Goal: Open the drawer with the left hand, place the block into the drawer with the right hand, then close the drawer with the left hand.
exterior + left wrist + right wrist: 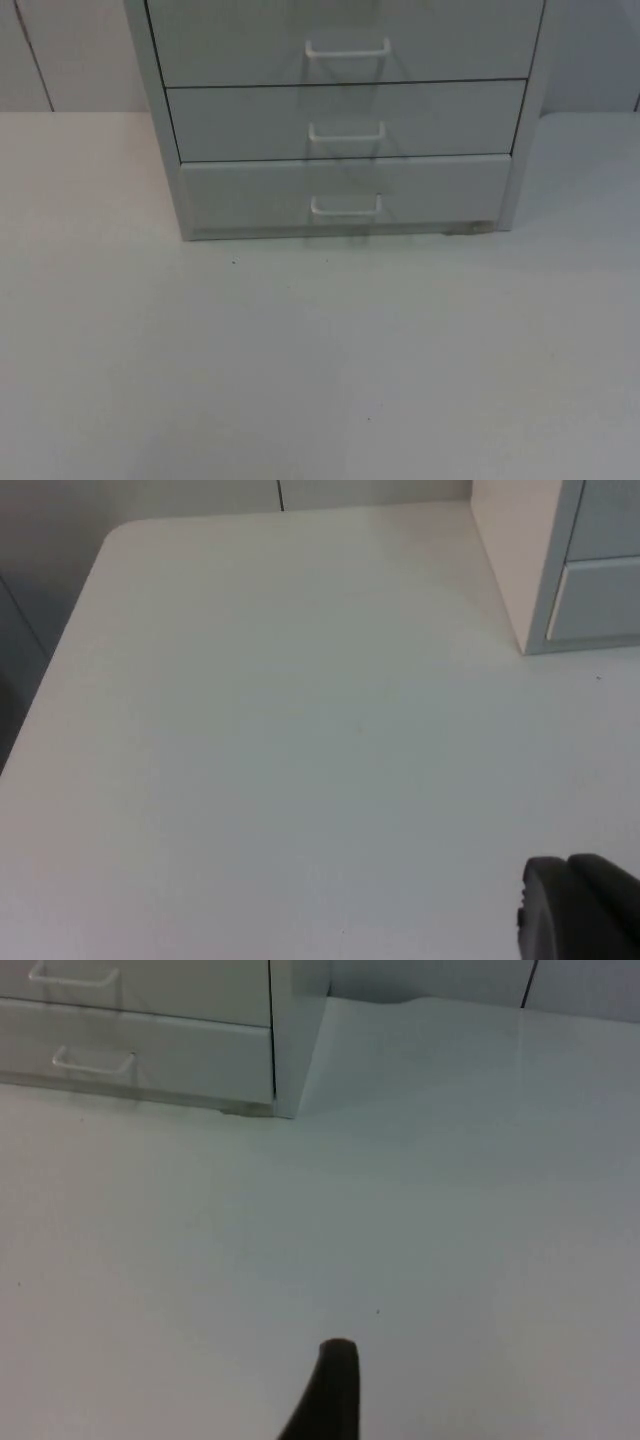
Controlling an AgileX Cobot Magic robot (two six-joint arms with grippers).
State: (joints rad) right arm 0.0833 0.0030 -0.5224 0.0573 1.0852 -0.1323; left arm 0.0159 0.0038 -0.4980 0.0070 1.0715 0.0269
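Note:
A white drawer cabinet (340, 120) stands at the back middle of the table. Three drawer fronts are in view, stacked, each with a white bar handle. The bottom drawer (250, 195) with its handle (346, 207) looks pushed in, as do the two above it. In the left wrist view the cabinet's left corner (530, 580) is ahead, and my left gripper (580, 910) hovers over bare table well short of it. In the right wrist view the cabinet's right corner (295, 1040) and the bottom handle (92, 1060) lie ahead, with my right gripper (330, 1390) above the table in front.
The white table top (320, 360) spreads wide in front of the cabinet. Its left edge and rounded far corner (110, 535) border a grey wall. A grey partition (450, 980) closes the table behind the cabinet.

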